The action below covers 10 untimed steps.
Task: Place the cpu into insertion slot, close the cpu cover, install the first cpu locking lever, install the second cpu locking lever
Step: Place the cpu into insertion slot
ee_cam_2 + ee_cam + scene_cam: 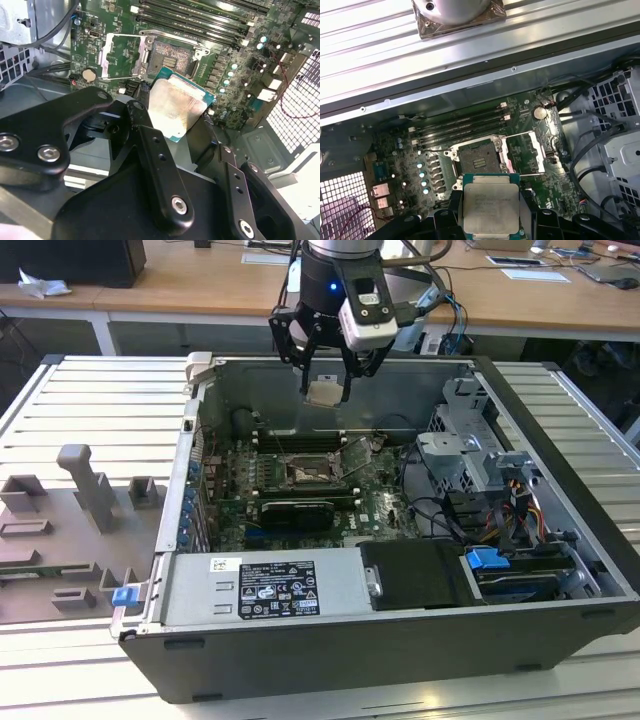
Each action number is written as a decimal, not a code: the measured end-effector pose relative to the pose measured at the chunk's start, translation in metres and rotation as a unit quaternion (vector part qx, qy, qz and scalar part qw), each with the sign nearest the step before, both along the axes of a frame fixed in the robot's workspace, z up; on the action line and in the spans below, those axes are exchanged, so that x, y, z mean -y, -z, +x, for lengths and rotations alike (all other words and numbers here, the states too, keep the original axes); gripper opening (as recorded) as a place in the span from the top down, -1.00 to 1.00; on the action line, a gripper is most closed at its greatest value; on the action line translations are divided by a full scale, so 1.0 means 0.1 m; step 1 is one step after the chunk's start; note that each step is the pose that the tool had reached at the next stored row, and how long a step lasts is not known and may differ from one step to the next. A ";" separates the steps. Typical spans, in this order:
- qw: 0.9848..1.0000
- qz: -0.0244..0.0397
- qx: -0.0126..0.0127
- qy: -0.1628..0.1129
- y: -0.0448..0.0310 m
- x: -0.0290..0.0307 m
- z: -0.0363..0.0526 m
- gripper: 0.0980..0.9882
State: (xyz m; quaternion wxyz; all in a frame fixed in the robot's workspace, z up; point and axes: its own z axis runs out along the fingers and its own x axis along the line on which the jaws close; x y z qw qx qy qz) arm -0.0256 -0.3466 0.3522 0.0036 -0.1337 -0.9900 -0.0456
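While the exterior view takes in the whole bench (570, 415), with grey holder blocks (90, 490) at its left and the open computer case (330, 665) across the middle, both wrist views look down past the black fingers (150, 150) onto the green motherboard (555, 187). From outside the height shows: the arm (340, 255) comes straight down, wrist vertical, and the gripper (325, 390) hangs over the rear of the case, about level with its far wall and well clear of the board. It pinches the cpu (325, 394) by two opposite edges.

In the first wrist view the chip is oblong, running longer up and down than across. Its silvery metal top faces up toward the wrist, green edging around it, and its sides lie roughly parallel with the frame of the insertion slot (477, 161). That slot sits bare beneath, dark pin field exposed, apart from the chip. Just beside it the cpu cover (540, 152) lies swung open. The second wrist view adds the finger linkages and their bolts close up. At the exterior view's right stands the drive cage (470, 450).
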 end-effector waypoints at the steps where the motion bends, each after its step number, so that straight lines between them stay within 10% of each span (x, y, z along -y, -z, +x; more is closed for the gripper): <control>1: 1.000 0.000 0.000 0.001 0.000 0.000 0.000 0.00; 10: 1.000 0.000 0.000 0.017 0.003 0.000 0.000 0.00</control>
